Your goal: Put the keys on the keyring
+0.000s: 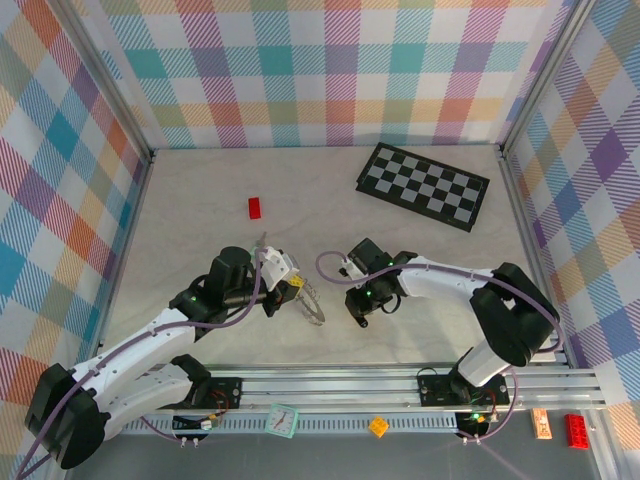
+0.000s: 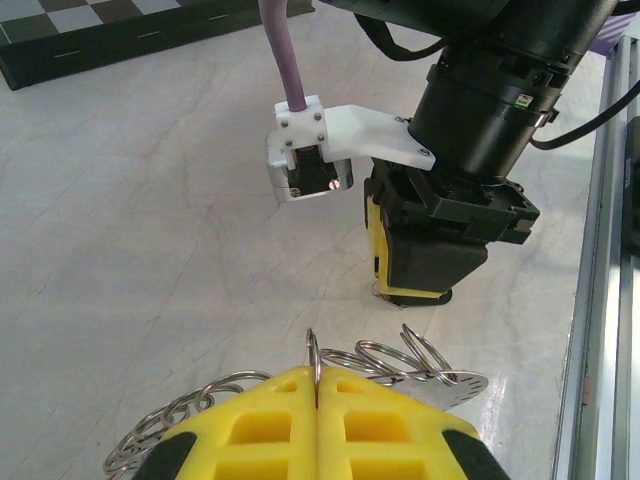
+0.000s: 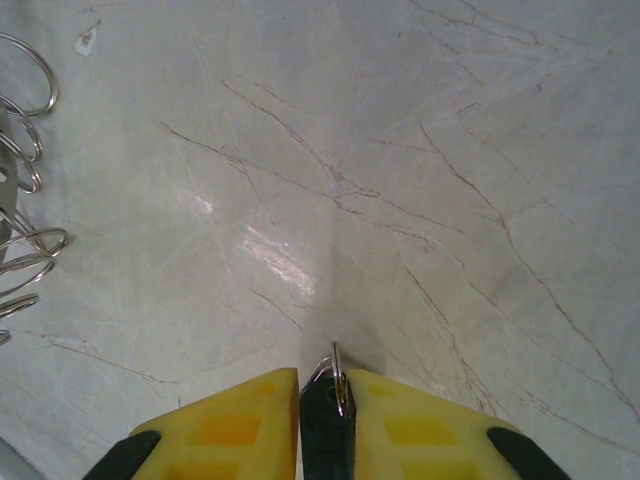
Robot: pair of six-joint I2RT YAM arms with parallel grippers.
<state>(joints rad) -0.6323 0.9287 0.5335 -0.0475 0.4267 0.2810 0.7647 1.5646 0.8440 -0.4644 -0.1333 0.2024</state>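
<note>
The keyring (image 2: 420, 360) is a loop of linked silver rings with a small perforated metal tag, hanging above the pale table. My left gripper (image 2: 318, 380) is shut on one upright ring of it; from above it sits at the table's middle (image 1: 298, 284) with the keyring (image 1: 315, 305) trailing to its right. My right gripper (image 3: 322, 385) points straight down at the table, its jaws a little apart. A black key head (image 3: 325, 425) with a small silver ring stands between them, leaning on the right finger. The left wrist view has the right gripper (image 2: 410, 295) just beyond the keyring.
A red brick (image 1: 254, 207) lies on the table at the back left. The black-and-white chequered board (image 1: 425, 186) lies at the back right. An aluminium rail (image 1: 400, 385) runs along the near edge. Part of the keyring (image 3: 25, 250) hangs left of the right gripper.
</note>
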